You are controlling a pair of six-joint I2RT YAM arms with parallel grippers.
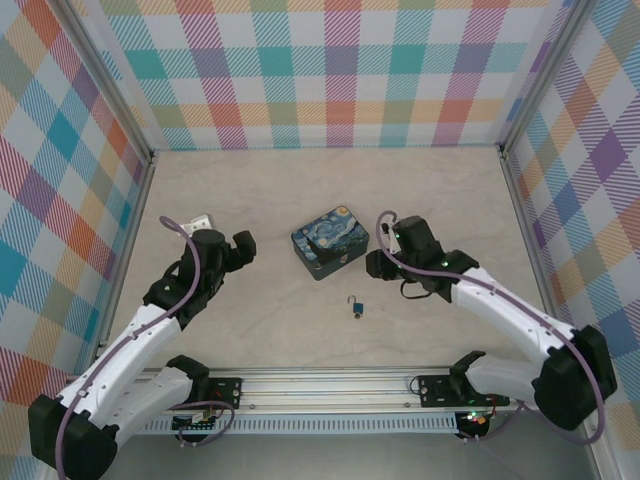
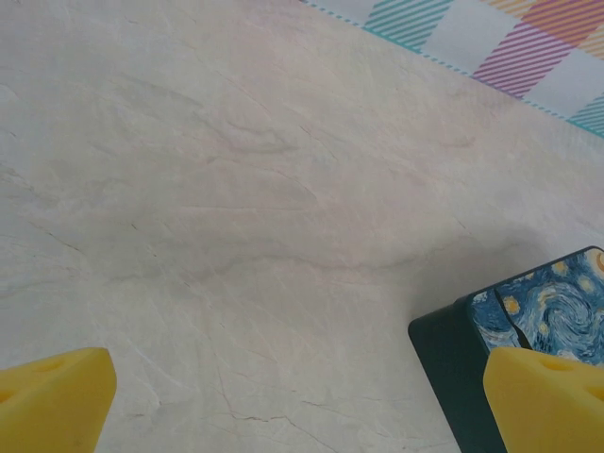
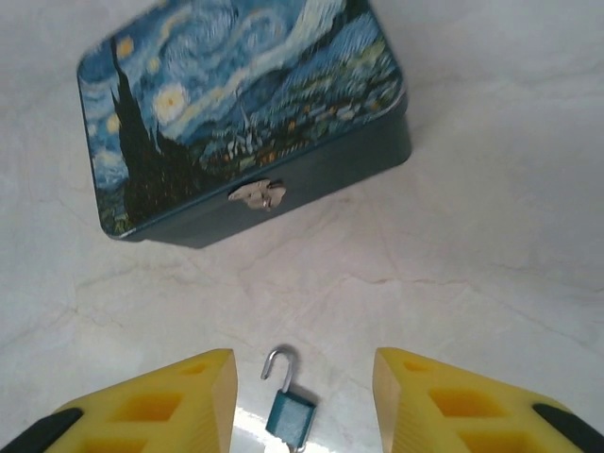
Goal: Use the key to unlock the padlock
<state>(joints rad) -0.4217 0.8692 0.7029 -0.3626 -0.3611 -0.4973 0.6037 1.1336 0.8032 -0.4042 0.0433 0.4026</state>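
Note:
The padlock (image 1: 356,306) lies flat on the table in front of the starry-night box (image 1: 330,240). In the right wrist view its teal body (image 3: 289,417) shows with the silvery shackle (image 3: 280,361) swung free at one end. A pale sliver at the body's bottom end looks like the key (image 3: 299,447), mostly cut off by the frame edge. My right gripper (image 3: 304,377) is open, its yellow fingers (image 3: 179,401) on either side of the padlock and clear of it. My left gripper (image 2: 302,406) is open over bare table, left of the box (image 2: 528,321).
The box (image 3: 236,113) is closed, its small metal latch (image 3: 257,194) facing the padlock. A small white camera mount sits on the left arm. Plaid walls enclose the table on three sides.

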